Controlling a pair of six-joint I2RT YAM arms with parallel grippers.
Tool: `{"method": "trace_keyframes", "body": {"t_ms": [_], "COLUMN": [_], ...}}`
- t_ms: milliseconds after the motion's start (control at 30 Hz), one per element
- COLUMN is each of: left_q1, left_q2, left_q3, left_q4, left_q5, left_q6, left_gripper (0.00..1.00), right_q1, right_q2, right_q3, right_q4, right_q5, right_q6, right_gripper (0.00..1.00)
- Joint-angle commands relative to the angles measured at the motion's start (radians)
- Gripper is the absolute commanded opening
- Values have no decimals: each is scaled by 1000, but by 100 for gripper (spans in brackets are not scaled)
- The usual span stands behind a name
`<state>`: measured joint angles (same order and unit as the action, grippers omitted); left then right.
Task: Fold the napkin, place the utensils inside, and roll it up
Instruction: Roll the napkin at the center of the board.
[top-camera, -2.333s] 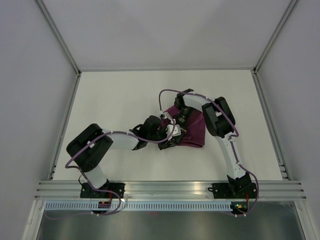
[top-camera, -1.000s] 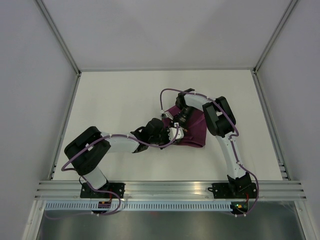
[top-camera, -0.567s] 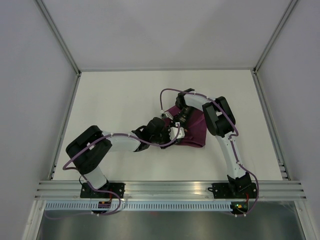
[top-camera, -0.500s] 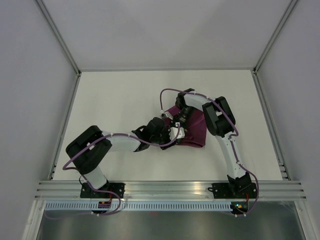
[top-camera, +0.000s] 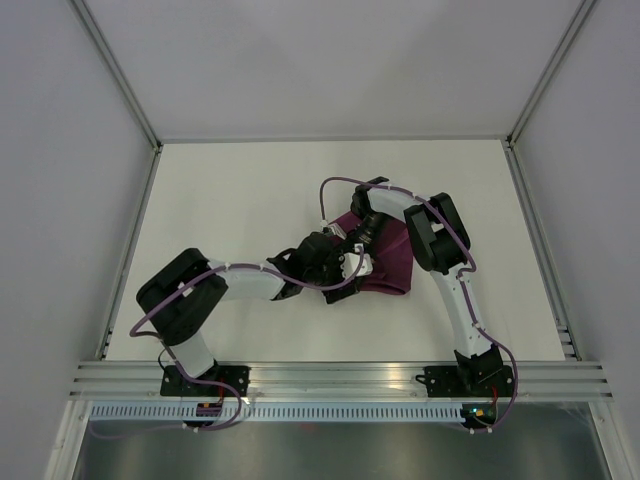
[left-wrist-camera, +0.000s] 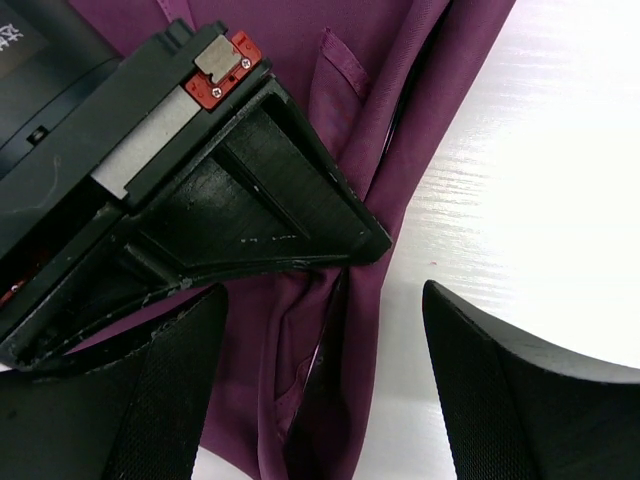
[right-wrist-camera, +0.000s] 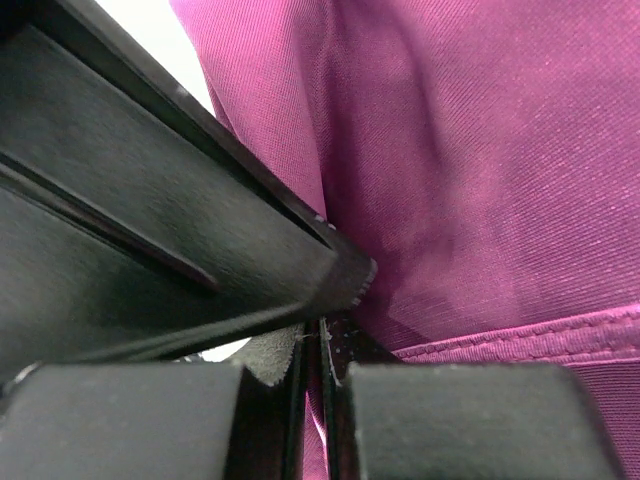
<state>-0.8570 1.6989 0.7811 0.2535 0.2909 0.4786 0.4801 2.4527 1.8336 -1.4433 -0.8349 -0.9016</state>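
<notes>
Two grippers crowded onto one patch of cloth, right of centre on the white table (top-camera: 230, 190). Under them, the napkin (top-camera: 392, 268), bunched into a plum wedge, broad along its near edge and narrowing toward the far side. From above, only its right and near parts and a patch at its far left uncovered. Near edge roughly straight, well short of the aluminium rail (top-camera: 340, 372) at the arms' bases.

Left gripper (top-camera: 347, 266) at the napkin's left side, spread wide and closed on nothing. Seen from the left wrist: a narrow folded end of the cloth lying in the gap, one finger (left-wrist-camera: 520, 400) over bare table. Long folded edge (left-wrist-camera: 400, 170) running from upper right down to bottom centre, with open white surface all along its right.

Right gripper (top-camera: 358, 243) reaching in from the far side, clamped nearly to nothing, tip set into a crease of the napkin between the left gripper's fingers. From the right wrist: pads (right-wrist-camera: 480, 420) together with only a hairline slit, a stitched hem (right-wrist-camera: 540, 335) crossing just beside them. Cannot tell whether cloth is caught in that slit.

Plenty of bare table to the left, along the far side and toward the right wall. Side walls well apart from both arms. Tightest spot: between the two grippers themselves, touching or just apart, cannot tell which.
</notes>
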Motion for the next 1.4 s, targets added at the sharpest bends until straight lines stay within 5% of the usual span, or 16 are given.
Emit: {"method": "trace_keyframes", "body": {"t_ms": [0,500,800,933,1133,1367], "left_q1": [3,7,7,7,10,19], "left_q2": [28,107,113,120,154,177], "left_q3": [61,104,118,130,164,187], "left_q4": [-20,-94,-131,-157,-209,-244], "left_q5": [27,63,99,128,189,246], "left_q6": [57,63,40,25,-12,-47], "left_gripper": [83,65,30,2,2,2], "right_q1": [3,3,2,3,2,2], "right_q2": [57,60,58,58,45,-12], "right_q3": [4,6,7,6,-4,3], "right_q4": [121,118,116,115,116,104], "right_q5": [95,95,95,94,83,54], "right_q6": [-65,-65,-66,-68,-77,-79], "right_gripper": [6,6,5,5,8,25]}}
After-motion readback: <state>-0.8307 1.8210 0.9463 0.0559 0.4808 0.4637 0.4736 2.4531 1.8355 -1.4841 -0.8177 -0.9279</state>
